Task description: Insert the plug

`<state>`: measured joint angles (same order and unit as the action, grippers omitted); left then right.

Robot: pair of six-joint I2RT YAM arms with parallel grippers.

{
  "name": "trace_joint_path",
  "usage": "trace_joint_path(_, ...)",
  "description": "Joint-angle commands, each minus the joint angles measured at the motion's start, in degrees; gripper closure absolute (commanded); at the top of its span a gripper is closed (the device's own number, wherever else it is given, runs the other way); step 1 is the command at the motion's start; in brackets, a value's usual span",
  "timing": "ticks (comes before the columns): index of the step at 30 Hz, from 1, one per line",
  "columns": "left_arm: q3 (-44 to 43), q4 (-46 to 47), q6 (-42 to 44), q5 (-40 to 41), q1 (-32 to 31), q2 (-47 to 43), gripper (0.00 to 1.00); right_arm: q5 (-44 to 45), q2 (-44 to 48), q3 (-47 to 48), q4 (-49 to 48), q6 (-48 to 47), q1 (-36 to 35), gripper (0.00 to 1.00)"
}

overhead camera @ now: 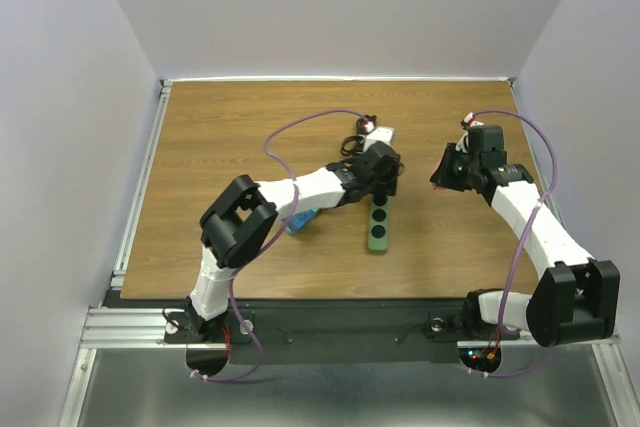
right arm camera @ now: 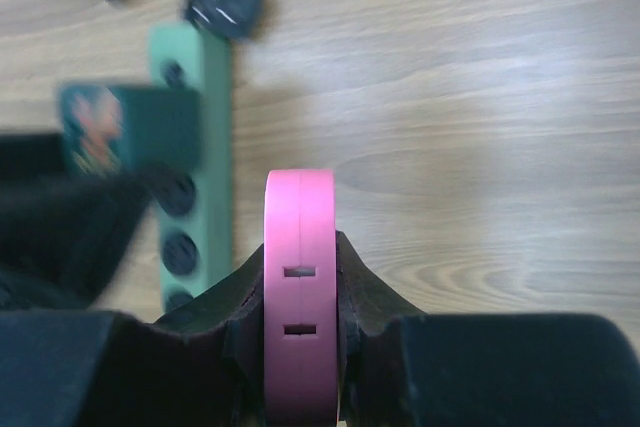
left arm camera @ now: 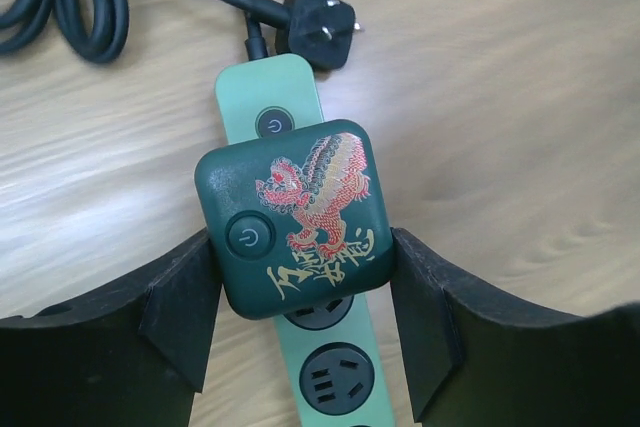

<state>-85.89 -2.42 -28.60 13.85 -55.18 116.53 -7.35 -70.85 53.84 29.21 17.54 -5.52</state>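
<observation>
The dark green square plug block with a red and gold dragon printed on its face sat on top of the pale green plastic power strip, covering the stretch just at 6 o'clock from the strip's round power button. The left arm's fingers pressed against the block's 9 o'clock and 3 o'clock sides, pinching it between them. A round button showed on the block's face toward 8 o'clock. At 6 o'clock from the block, open sockets on the strip lay uncovered. At the strip's 12 o'clock end a black three-pin mains plug rested on the wood-grain surface, with its black cable looped toward 10 o'clock. From above, the strip lay near the middle of the surface, running from 12 to 6 o'clock. The right arm's fingers were clamped on a flat pink plastic piece with two small slots in its edge, held above the surface at 3 o'clock from the strip and apart from it. A blue item lay partly hidden under the left arm.
</observation>
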Motion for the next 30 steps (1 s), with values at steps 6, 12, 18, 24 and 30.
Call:
trace_joint_path(6,10.91,-3.12,2.58,4.97,6.58,-8.42,0.51,-18.54,-2.01,-1.55,-9.08,1.18,-2.57,1.0)
trace_joint_path(12,12.67,-1.55,3.37,3.3,6.49,-14.74,0.13,-27.62,-2.62,1.78,-10.49,-0.49,-2.57,1.0)
trace_joint_path(18,16.8,0.39,6.45,1.45,6.66,-24.5,0.08,-29.91,-3.24,3.02,-10.49,1.97,-2.57,1.0)
trace_joint_path(24,21.36,2.24,5.49,-6.1,7.36,-30.04,0.05,-21.4,1.5,0.39,-10.49,2.76,-5.8,1.0)
trace_joint_path(30,31.89,14.09,3.91,-23.23,7.28,-31.8,0.05,-11.11,4.23,-2.6,-10.4,5.66,-11.09,0.99)
